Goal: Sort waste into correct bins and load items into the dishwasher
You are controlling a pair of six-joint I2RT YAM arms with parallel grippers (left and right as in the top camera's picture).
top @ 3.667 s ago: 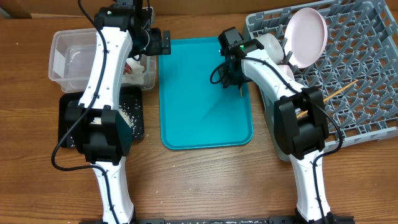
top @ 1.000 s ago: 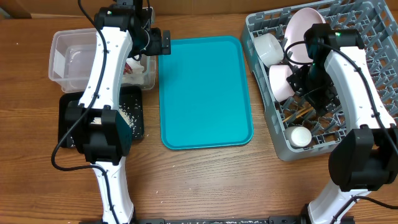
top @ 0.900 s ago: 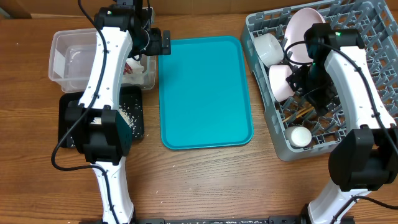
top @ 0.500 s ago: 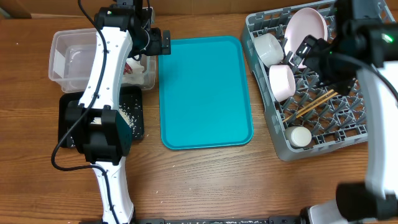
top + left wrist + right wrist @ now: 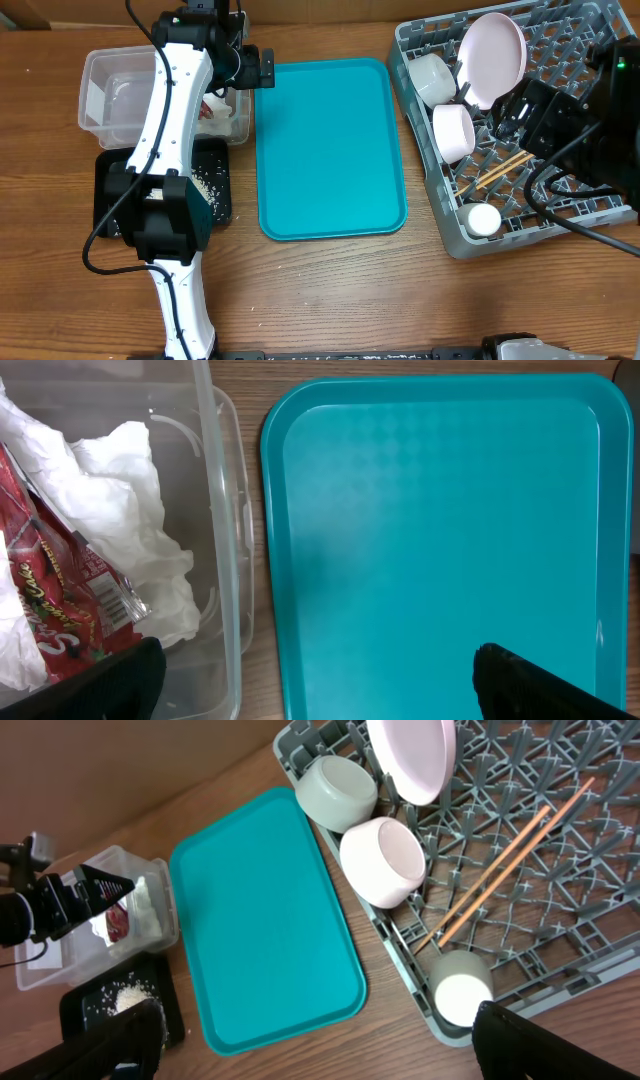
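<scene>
Your right end effector [image 5: 315, 1016] hangs released above the large grey plastic dish rack [image 5: 600, 215]. The two thin wooden chopsticks [image 5: 500, 878] lie in it, long axis diagonal, nearer this arm. Your left end effector [image 5: 318, 656], also released, hovers beside the clear plastic rectangular tub [image 5: 225, 510].

Pink plate [image 5: 492, 58]: one.
White bowls [image 5: 454, 131]: two.
White cup [image 5: 483, 219]: one.
Wooden chopsticks [image 5: 505, 168]: two.
Grey dish rack [image 5: 560, 35]: one.
Teal tray [image 5: 330, 150]: one.
Clear tub [image 5: 95, 100]: one.
Black tray [image 5: 224, 210]: one.
Paper napkin [image 5: 140, 530]: one crumpled mass; whether it is a single sheet cannot be told.
Red wrapper [image 5: 60, 590]: one.
Rice grains [image 5: 208, 184]: many, too small to count, in one loose patch.
Robot arms: two, the left arm [image 5: 170, 110] and the right arm [image 5: 590, 150].
</scene>
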